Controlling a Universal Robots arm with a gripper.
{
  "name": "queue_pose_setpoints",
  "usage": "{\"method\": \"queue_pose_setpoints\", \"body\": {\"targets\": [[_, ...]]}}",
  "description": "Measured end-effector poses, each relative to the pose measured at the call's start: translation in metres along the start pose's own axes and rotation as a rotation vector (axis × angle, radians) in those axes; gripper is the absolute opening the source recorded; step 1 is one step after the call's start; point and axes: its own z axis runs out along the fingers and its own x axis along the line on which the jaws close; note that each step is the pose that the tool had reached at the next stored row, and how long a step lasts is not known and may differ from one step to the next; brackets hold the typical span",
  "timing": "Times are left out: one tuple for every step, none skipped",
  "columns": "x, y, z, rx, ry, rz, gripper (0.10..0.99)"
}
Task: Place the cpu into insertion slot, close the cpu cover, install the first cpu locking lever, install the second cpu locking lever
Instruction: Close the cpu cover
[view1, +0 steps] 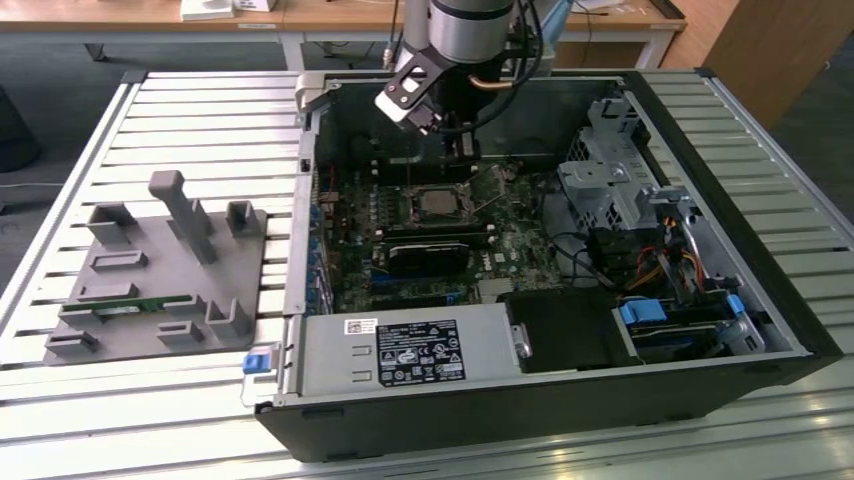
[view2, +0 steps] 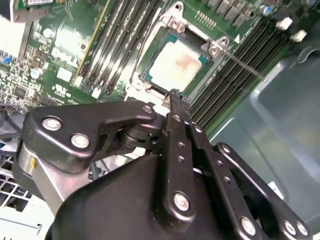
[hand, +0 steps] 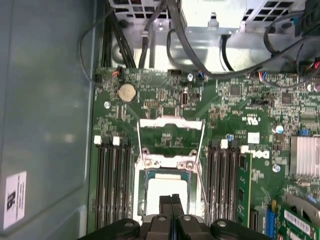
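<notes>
The cpu (hand: 165, 192) lies flat in the insertion slot (hand: 141, 192) on the green motherboard, its pale metal top showing in both wrist views (view2: 176, 67). The cpu cover (hand: 171, 123) is swung open and lies back on the board beyond the socket, its square window exposing the board. One thin wire lever lies along the side of the socket, the other stands up. My gripper (hand: 171, 199) hangs just above the near edge of the cpu, fingers pressed together and nothing visible between them (view2: 174, 95). In the exterior view the gripper (view1: 461, 150) sits over the socket (view1: 434, 203) inside the open case.
Memory slots (hand: 112, 185) flank the socket on both sides. The case wall (hand: 45, 125) is close by. A drive cage (view1: 607, 185) and cables fill the exterior view's right. A power supply (view1: 400, 350) sits at the front. A grey fixture (view1: 160, 270) stands outside the case.
</notes>
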Motion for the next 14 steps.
{"method": "queue_pose_setpoints", "body": {"targets": [[-0.0001, 0.0024, 0.0000, 0.002, 0.0000, 0.000, 0.106], [-0.0001, 0.0044, 0.0001, 0.004, 0.0000, 0.000, 0.106], [-0.0002, 0.0061, 0.0001, 0.005, -0.0001, 0.000, 0.106], [-0.0002, 0.0072, 0.0001, 0.006, -0.0001, 0.000, 0.106], [-0.0002, 0.0082, 0.0002, 0.006, 0.0000, 0.000, 0.106], [-0.0002, 0.0095, 0.0002, 0.006, 0.0001, 0.000, 0.106], [-0.0003, 0.0113, 0.0003, 0.007, 0.0000, 0.000, 0.106], [-0.0003, 0.0134, 0.0004, 0.007, 0.0001, -0.001, 0.106], [-0.0003, 0.0153, 0.0005, 0.008, 0.0001, -0.002, 0.106], [-0.0004, 0.0170, 0.0005, 0.008, 0.0001, -0.003, 0.106], [-0.0004, 0.0187, 0.0006, 0.009, 0.0001, -0.004, 0.106], [-0.0005, 0.0204, 0.0006, 0.009, 0.0002, -0.004, 0.106], [-0.0005, 0.0220, 0.0007, 0.009, 0.0002, -0.005, 0.106], [-0.0005, 0.0237, 0.0007, 0.009, 0.0002, -0.006, 0.106]]}}
